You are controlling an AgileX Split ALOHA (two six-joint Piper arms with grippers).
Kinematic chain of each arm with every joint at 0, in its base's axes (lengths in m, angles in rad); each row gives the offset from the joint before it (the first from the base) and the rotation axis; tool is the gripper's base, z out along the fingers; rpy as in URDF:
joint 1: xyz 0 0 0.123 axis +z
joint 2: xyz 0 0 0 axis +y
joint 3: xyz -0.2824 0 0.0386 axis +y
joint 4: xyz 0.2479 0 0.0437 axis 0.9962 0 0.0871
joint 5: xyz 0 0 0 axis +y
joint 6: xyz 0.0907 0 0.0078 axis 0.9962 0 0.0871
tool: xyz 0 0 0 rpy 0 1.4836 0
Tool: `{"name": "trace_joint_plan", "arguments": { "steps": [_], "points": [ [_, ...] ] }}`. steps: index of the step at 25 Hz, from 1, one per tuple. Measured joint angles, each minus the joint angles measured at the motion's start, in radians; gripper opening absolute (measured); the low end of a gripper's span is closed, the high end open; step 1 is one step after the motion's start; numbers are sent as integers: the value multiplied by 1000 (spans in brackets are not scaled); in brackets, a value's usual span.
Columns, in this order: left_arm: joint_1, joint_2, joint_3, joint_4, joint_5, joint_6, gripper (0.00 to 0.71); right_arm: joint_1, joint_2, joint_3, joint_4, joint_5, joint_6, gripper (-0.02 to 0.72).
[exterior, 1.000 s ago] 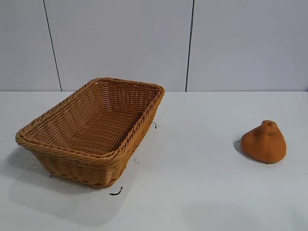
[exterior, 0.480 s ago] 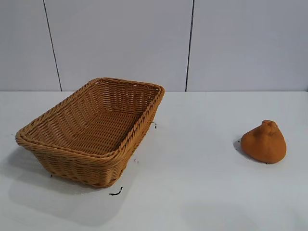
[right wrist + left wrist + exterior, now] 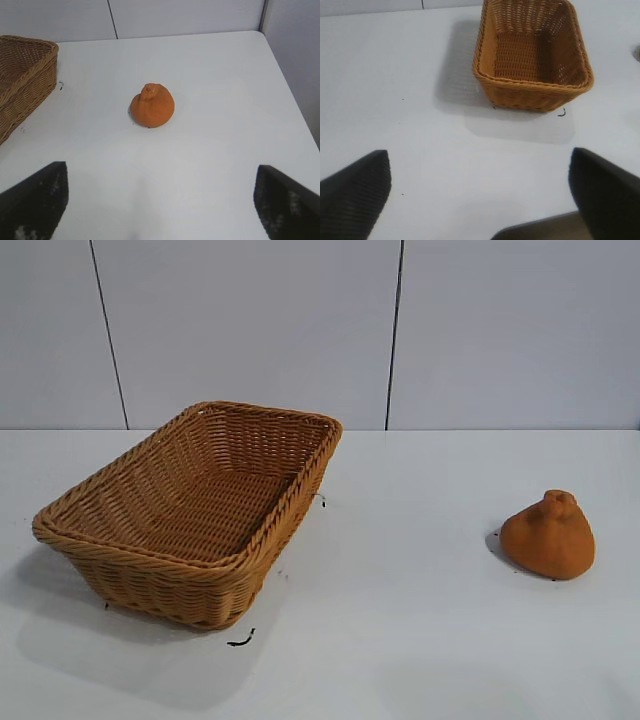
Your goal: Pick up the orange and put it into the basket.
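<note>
The orange, matte orange-brown with a bumpy neck, sits on the white table at the right. It also shows in the right wrist view, some way ahead of my right gripper, which is open and empty. The woven wicker basket stands empty at the left. In the left wrist view the basket lies well ahead of my left gripper, which is open and empty. Neither gripper shows in the exterior view.
The white table ends at a grey panelled wall behind. Its right edge shows in the right wrist view. A small black mark lies on the table in front of the basket.
</note>
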Motion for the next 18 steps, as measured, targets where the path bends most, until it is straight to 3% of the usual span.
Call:
{"name": "trace_joint_plan", "arguments": {
  "steps": [5,6,10,13,14,18],
  "points": [
    [0,304,-163,-60,-4,-2,690,0,0,0,0,0,0,694],
    [0,728,-362,-162,-12,-58,690,0,0,0,1,0,0,694],
    [-3,789,-370,-190,-12,-132,690,0,0,0,1,0,0,694],
    [-48,822,-370,-190,-12,-224,690,0,0,0,1,0,0,694],
    [-246,828,-370,-52,-49,-555,690,0,0,0,1,-1,0,694],
    [-372,836,-370,53,-100,-791,690,0,0,0,1,-1,0,694]
  ]
}}
